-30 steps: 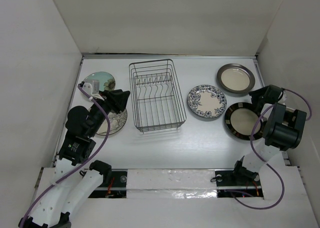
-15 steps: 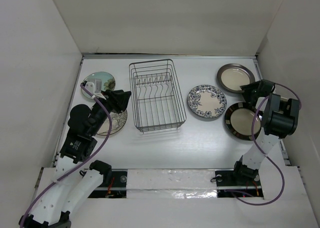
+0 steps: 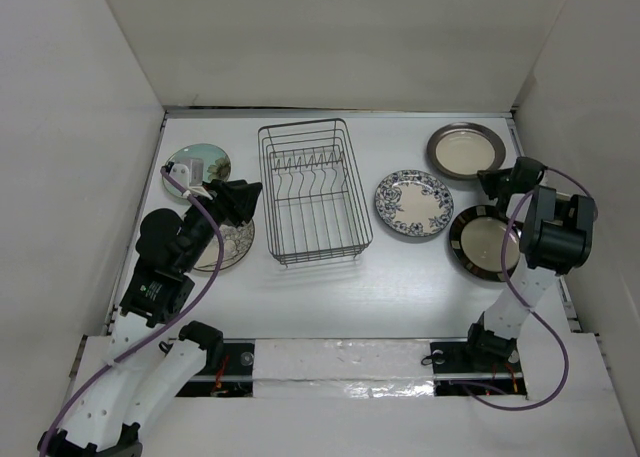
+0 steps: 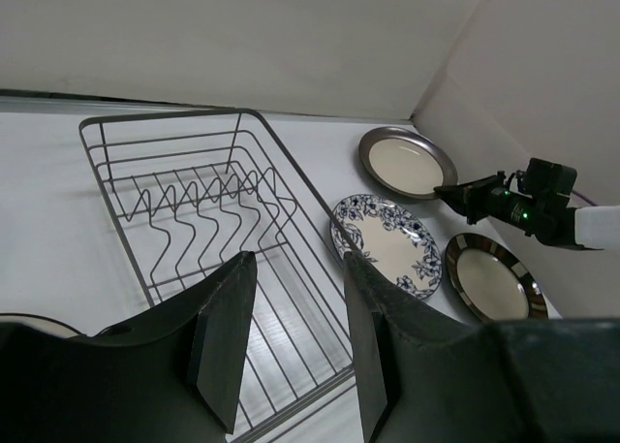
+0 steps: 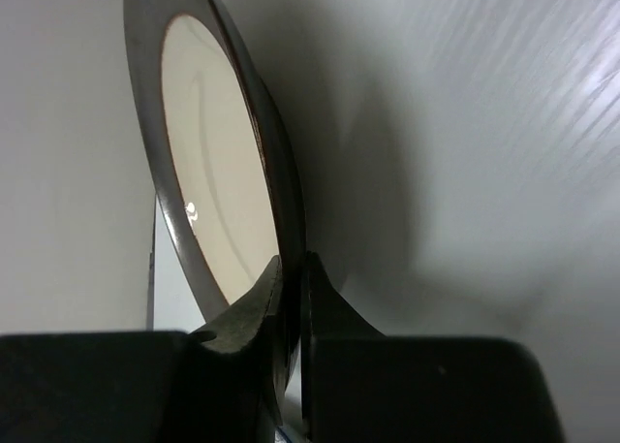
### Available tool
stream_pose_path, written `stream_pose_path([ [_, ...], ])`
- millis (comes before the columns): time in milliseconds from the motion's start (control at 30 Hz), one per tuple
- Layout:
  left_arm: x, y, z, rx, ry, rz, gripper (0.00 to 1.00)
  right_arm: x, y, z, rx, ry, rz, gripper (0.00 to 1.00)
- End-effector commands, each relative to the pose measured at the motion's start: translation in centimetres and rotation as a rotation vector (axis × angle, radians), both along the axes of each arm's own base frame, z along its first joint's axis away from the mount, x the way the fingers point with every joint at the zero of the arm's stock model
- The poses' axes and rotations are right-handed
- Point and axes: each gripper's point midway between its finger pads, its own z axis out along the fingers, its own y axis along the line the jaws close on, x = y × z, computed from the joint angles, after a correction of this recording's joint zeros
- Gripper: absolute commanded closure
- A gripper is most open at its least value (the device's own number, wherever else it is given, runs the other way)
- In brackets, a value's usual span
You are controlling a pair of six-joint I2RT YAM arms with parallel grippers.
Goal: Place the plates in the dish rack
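The right gripper (image 5: 290,273) pinches the near rim of the grey-brown plate (image 3: 464,150) tightly between its two fingers. This plate is at the far right of the table, behind the blue-floral plate (image 3: 414,203) and well apart from the dish rack (image 3: 312,163). The left gripper (image 4: 291,341) has its fingers spread, holding nothing, beside the rack.

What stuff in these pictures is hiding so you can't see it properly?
- Tree plate: top view; the left arm covers much of it, so its drawing can't be made out.
- Green plate: top view; the left arm's wrist hides its near side.
- Grey plate: right wrist view; cut off by the top edge, and the right pincer covers the pinched rim.
- Left pincer: open in its wrist view, only a dark blob from the top.
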Motion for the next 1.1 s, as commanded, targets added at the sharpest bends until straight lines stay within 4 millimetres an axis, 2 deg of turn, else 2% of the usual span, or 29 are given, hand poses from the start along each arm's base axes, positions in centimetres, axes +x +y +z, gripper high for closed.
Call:
stream_pose_path([
  [0, 0.2, -0.2, 1.1, -0.009, -0.042, -0.001, 0.62, 1.6, 1.7, 5.7, -0.13, -0.138, 0.016, 1.0],
  [33, 0.1, -0.2, 1.1, -0.01, -0.044, -0.003, 0.62, 1.7, 1.9, 6.8, -0.16, -0.157, 0.014, 1.0],
  [67, 0.1, -0.1, 1.1, -0.008, -0.047, -0.001, 0.62, 1.6, 1.8, 9.2, -0.199, -0.195, -0.008, 1.0],
  [133, 0.1, 0.1, 1.2, -0.01, -0.049, 0.008, 0.62, 1.7, 2.7, 11.9, -0.276, -0.225, -0.005, 1.0],
  [200, 0.1, 0.0, 1.0, -0.006, -0.044, 0.007, 0.62, 1.5, 2.8, 16.2, -0.36, -0.27, -0.043, 1.0],
  [233, 0.1, 0.0, 1.1, -0.008, -0.045, 0.005, 0.62, 1.6, 4.3, 17.7, -0.392, -0.286, -0.028, 1.0],
  [300, 0.0, 0.1, 1.3, -0.011, -0.052, 0.007, 0.62, 1.2, 4.9, 21.9, -0.501, -0.32, -0.048, 1.0],
  [333, 0.1, 0.1, 1.3, -0.01, -0.051, 0.01, 0.62, 0.9, 5.6, 23.1, -0.572, -0.317, -0.038, 1.0],
  [367, 0.1, 0.1, 1.3, -0.01, -0.051, 0.01, 0.62, 0.8, 7.3, 24.9, -0.61, -0.332, -0.043, 1.0],
  [433, 0.0, 0.1, 1.3, -0.009, -0.051, 0.005, 0.62, -0.1, 9.1, 27.7, -0.675, -0.362, -0.043, 1.0],
  [467, -0.1, 0.0, 1.3, -0.009, -0.053, 0.004, 0.62, -0.6, 11.1, 28.4, -0.732, -0.358, -0.025, 1.0],
  [500, -0.1, 0.2, 1.4, -0.013, -0.058, 0.008, 0.62, -1.0, 12.2, 30.1, -0.755, -0.384, -0.024, 1.0],
  [567, -0.1, 0.3, 1.5, -0.013, -0.06, 0.014, 0.62, -1.8, 13.4, 31.3, -0.84, -0.366, -0.042, 1.0],
  [600, -0.1, 0.2, 1.3, -0.012, -0.055, 0.014, 0.62, -2.2, 15.6, 32.0, -0.856, -0.383, -0.012, 1.0],
  [667, -0.2, 0.1, 1.4, -0.012, -0.056, 0.005, 0.62, -2.7, 16.9, 33.6, -0.899, -0.397, -0.013, 1.0],
  [700, -0.2, 0.1, 1.4, -0.014, -0.057, 0.005, 0.62, -3.1, 19.0, 34.1, -0.91, -0.416, 0.018, 1.0],
  [733, -0.1, 0.2, 1.5, -0.014, -0.059, 0.008, 0.62, -3.5, 19.6, 35.3, -0.948, -0.426, 0.017, 1.0],
  [800, -0.1, 0.2, 1.4, -0.014, -0.054, 0.013, 0.62, -4.0, 20.8, 36.3, -0.978, -0.427, 0.007, 1.0],
  [833, -0.1, 0.1, 1.3, -0.012, -0.053, 0.005, 0.62, -4.4, 22.5, 36.7, -0.986, -0.444, 0.034, 1.0],
  [867, -0.2, 0.0, 1.4, -0.013, -0.056, 0.0, 0.62, -4.7, 23.2, 37.8, -1.003, -0.46, 0.043, 1.0],
  [933, -0.2, 0.2, 1.5, -0.016, -0.061, 0.006, 0.62, -4.7, 26.3, 37.5, -1.029, -0.462, 0.113, 1.0],
  [967, -0.2, 0.2, 1.5, -0.015, -0.058, 0.009, 0.62, -4.9, 27.0, 38.2, -1.052, -0.457, 0.123, 1.0],
  [1000, -0.1, 0.2, 1.4, -0.015, -0.055, 0.009, 0.62, -4.4, 28.2, 37.2, -1.077, -0.437, 0.147, 1.0],
  [1067, -0.2, 0.1, 1.4, -0.014, -0.054, 0.003, 0.62, -4.6, 30.0, 36.5, -1.131, -0.407, 0.171, 1.0],
])
